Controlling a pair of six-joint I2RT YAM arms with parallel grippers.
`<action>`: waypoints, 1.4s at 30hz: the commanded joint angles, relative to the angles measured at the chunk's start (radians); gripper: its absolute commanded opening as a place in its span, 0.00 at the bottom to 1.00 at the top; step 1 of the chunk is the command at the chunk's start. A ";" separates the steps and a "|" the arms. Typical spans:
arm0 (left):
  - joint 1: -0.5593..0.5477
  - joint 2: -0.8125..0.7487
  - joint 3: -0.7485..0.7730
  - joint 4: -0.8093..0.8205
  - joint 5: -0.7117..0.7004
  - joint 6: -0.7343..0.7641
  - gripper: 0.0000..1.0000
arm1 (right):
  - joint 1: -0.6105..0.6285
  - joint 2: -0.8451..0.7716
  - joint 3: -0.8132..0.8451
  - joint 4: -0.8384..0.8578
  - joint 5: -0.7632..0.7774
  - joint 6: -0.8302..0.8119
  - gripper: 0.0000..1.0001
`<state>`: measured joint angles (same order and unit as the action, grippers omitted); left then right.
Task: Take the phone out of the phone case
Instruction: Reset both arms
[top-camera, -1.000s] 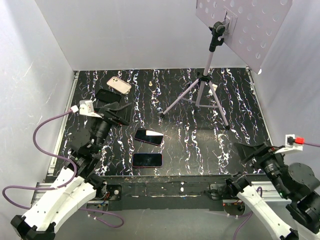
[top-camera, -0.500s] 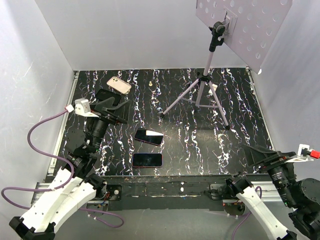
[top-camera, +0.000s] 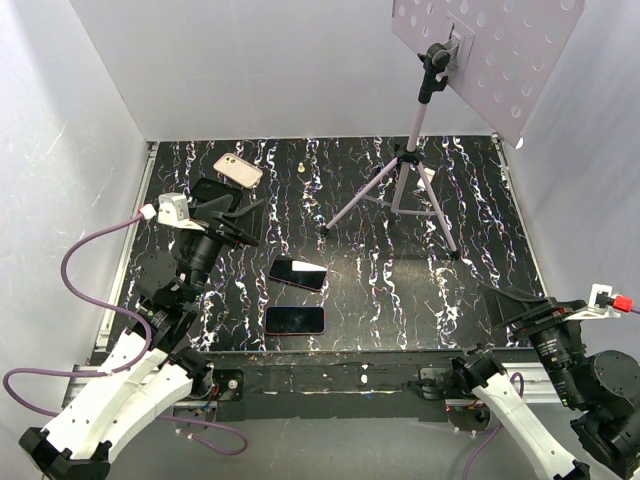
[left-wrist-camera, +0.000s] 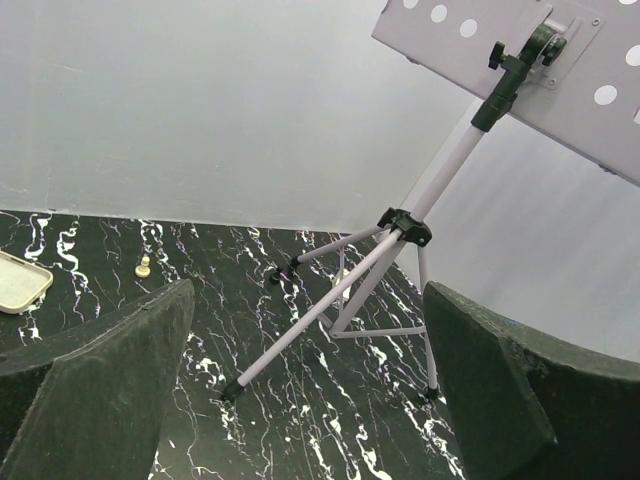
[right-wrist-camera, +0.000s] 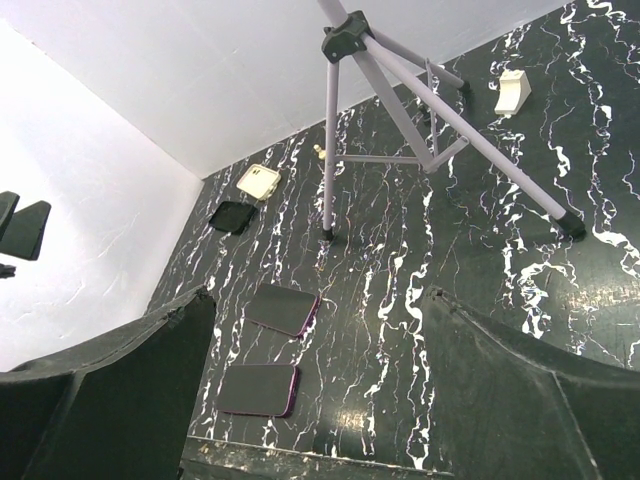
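Black padded fingers of the left gripper (top-camera: 232, 215) stand spread wide, holding nothing. The right gripper (top-camera: 512, 303) is likewise spread and empty. Two dark phones with pinkish rims lie flat below and to the left gripper's right, well to the right gripper's left: the nearer phone (top-camera: 295, 320) and the farther phone (top-camera: 297, 273). Which one wears the case is unclear. The reach seems not yet begun. Next, one gripper should descend to pin the case while the other peels.
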<state>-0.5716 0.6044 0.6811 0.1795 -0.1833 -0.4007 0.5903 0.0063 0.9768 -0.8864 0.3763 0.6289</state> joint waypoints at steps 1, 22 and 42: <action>-0.002 -0.002 0.021 -0.009 -0.008 0.016 0.98 | 0.002 -0.052 0.000 0.056 0.027 0.011 0.90; -0.002 -0.005 0.029 -0.020 -0.021 0.033 0.98 | 0.002 -0.080 0.003 0.063 0.036 0.008 0.91; -0.002 -0.009 0.028 -0.028 -0.024 0.034 0.98 | 0.002 -0.013 0.065 -0.057 0.134 0.081 0.92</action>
<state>-0.5716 0.6041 0.6815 0.1577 -0.1955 -0.3847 0.5903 0.0063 0.9890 -0.9028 0.4259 0.6724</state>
